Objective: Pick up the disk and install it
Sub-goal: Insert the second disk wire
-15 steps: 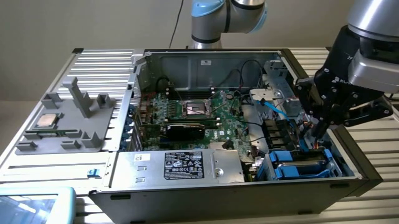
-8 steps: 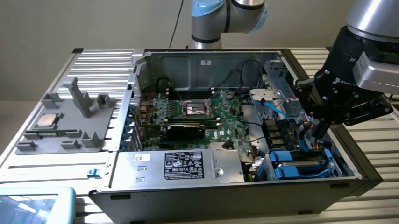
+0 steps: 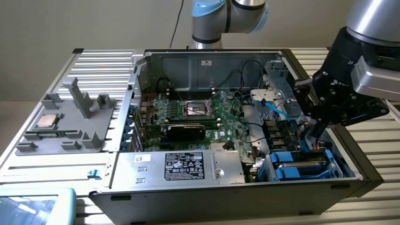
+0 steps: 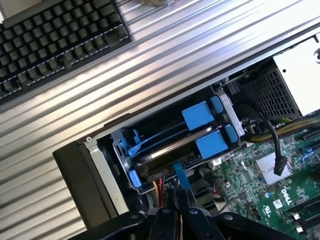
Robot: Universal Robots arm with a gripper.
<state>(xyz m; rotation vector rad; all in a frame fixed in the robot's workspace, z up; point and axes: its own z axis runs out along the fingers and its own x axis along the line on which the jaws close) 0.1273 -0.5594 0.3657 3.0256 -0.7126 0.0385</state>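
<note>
Disk (image 4: 165, 150) seated in blue-railed drive cage (image 4: 222, 102) inside computer case (image 3: 350, 154); fingers (image 4: 176, 200) clenched, empty, just above cage

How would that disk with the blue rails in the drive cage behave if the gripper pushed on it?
The disk looks like a flat, rigid metal slab, so it would probably slide rather than flex. Its blue carrier rails sit within the drive cage, which likely guides it straight and keeps it from tipping. It is probably dense for its size, and shock-sensitive.

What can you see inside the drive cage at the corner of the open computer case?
Blue carrier rails and a dark flat drive edge fill the drive cage. Its label and deeper slots are covered.
</note>
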